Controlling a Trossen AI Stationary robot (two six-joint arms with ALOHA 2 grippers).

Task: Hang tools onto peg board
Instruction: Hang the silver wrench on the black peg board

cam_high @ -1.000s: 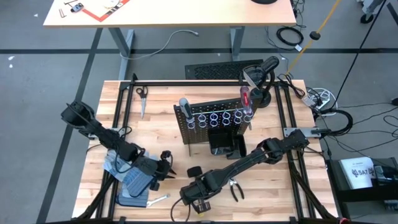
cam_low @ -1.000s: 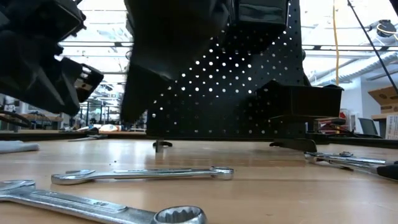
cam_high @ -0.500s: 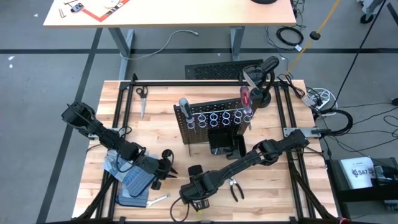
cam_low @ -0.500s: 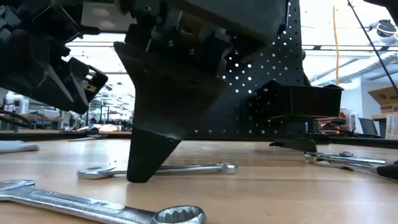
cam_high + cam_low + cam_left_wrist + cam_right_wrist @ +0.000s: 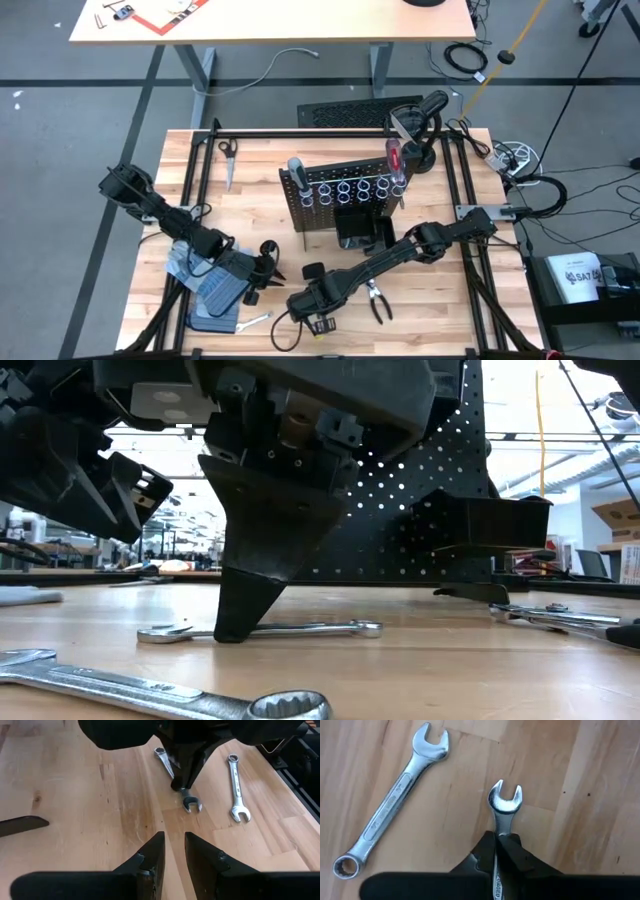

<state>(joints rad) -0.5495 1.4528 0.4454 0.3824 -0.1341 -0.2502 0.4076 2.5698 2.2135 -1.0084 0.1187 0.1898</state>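
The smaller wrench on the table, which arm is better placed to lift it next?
Right. The right claw is down on the table with its fingers closed around the smaller wrench. The left claw hovers off to the side, holding nothing.

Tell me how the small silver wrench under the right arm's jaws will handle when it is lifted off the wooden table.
The small silver wrench looks like solid flat metal, so probably stiff and fairly heavy for its size. Its polished shaft may slip, since the right gripper pinches only the thin edges with its jaws closed on it. Lying flat on the wooden table, it should not roll.
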